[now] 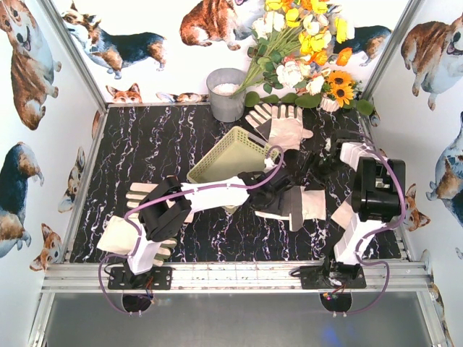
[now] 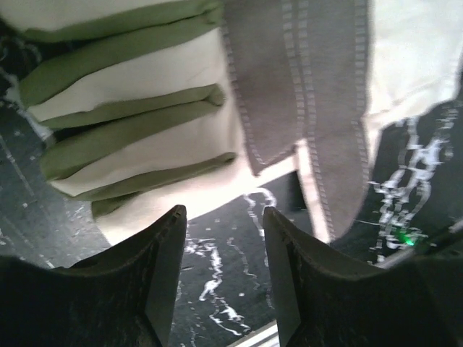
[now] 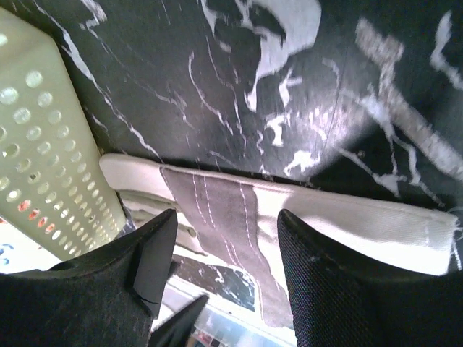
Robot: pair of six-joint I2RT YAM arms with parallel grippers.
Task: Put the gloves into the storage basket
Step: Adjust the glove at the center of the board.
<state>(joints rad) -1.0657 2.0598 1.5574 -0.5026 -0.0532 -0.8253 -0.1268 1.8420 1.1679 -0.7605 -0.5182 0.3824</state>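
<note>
black left gripper (image 2: pixel 221 282) and black right gripper (image 3: pixel 228 267), fingers apart, hang over a flat cream cloth glove (image 1: pixel 300 204) beside the pale green plastic basket (image 1: pixel 231 155); grey metal bucket (image 1: pixel 226 97) behind.

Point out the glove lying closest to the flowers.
The back glove, just behind the storage basket and beside the flowers. The others lie farther forward: the mid-table glove and the left-side glove.

Five gloves (image 1: pixel 307 204), one storage basket (image 1: pixel 230 155), one grey bucket (image 1: pixel 226 101).
</note>
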